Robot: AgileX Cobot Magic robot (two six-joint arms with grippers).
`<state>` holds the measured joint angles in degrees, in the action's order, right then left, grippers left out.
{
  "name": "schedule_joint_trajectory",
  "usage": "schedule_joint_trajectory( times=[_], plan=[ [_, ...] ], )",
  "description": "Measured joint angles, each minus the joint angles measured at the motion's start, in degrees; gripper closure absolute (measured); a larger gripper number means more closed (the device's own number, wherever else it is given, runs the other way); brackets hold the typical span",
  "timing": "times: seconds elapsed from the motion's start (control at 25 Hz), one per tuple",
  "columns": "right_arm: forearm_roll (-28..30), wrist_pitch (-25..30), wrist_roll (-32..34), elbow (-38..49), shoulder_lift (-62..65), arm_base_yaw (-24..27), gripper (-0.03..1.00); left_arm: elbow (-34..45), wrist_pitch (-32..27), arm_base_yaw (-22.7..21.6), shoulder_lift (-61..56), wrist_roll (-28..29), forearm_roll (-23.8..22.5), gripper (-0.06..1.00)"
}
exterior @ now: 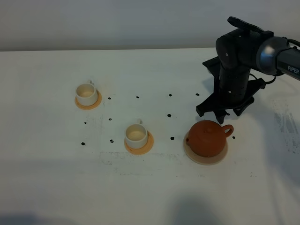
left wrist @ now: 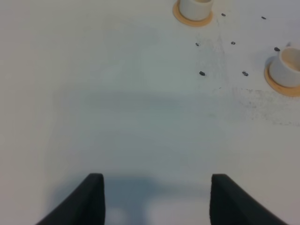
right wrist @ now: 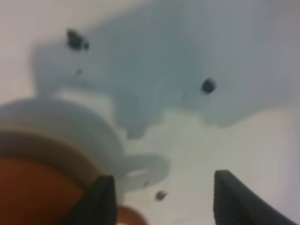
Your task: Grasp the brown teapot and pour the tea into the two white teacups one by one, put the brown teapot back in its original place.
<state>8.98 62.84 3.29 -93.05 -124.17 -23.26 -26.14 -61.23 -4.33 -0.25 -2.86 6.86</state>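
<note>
The left jaws hang apart over bare desk [left wrist: 117,93]; at the high view's lower right the brown teapot [exterior: 206,137] sits on its pale coaster [exterior: 220,158], the right jaws standing apart just behind its loop handle [exterior: 228,130]. A skewed close could miss that thin loop, shove the pot or slop tea short of the nearer white teacup [exterior: 136,134] at centre and the farther white teacup [exterior: 86,93] at upper left.

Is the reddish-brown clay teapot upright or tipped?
Upright: the reddish-brown clay teapot sits level on its pale beige round coaster.
</note>
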Motion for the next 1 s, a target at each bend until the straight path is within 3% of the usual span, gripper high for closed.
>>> schedule_joint_trajectory(
  times=[0.36,0.72,1.0],
  plan=[
    [4.4,-8.5,2.6,1.5,4.9,1.3,0.48,0.0,0.0,0.0,0.0,0.0,0.0,0.47],
    [3.2,-29.6,4.4,21.3,19.5,3.9,0.48,0.0,0.0,0.0,0.0,0.0,0.0,0.47],
    [2.0,-34.8,4.8,30.6,20.8,4.1,0.48,0.0,0.0,0.0,0.0,0.0,0.0,0.47]
  ],
)
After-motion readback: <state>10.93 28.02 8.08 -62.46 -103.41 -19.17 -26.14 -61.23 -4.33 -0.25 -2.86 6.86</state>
